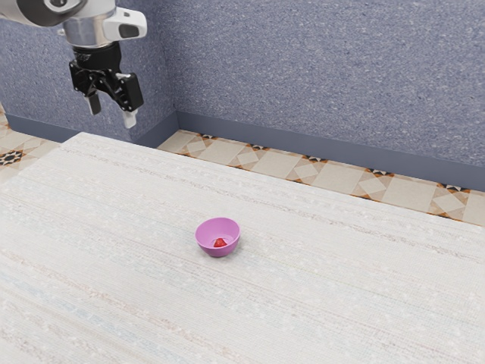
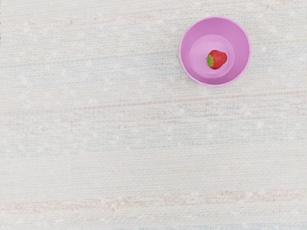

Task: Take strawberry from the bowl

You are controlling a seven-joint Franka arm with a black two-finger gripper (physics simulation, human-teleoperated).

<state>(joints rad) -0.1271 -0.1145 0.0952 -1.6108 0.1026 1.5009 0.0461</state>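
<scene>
High at the exterior view's upper left, my black gripper (image 1: 112,112) hangs open, its two fingertips wide apart with nothing between them. It is well above and away from the pink bowl (image 1: 207,241), which stands upright on the table. A red strawberry (image 1: 220,243) lies at the bottom of the bowl, partly hidden by the near wall. From above in the wrist view, the bowl (image 2: 188,36) shows its round rim, and the strawberry (image 2: 218,59) rests on its floor with the green leafy end visible.
The pale, striped table (image 1: 318,288) stretches beneath the bowl, its far edge running near a tiled floor (image 1: 337,177). Behind stands a blue-grey speckled wall (image 1: 326,76) with a dark baseboard.
</scene>
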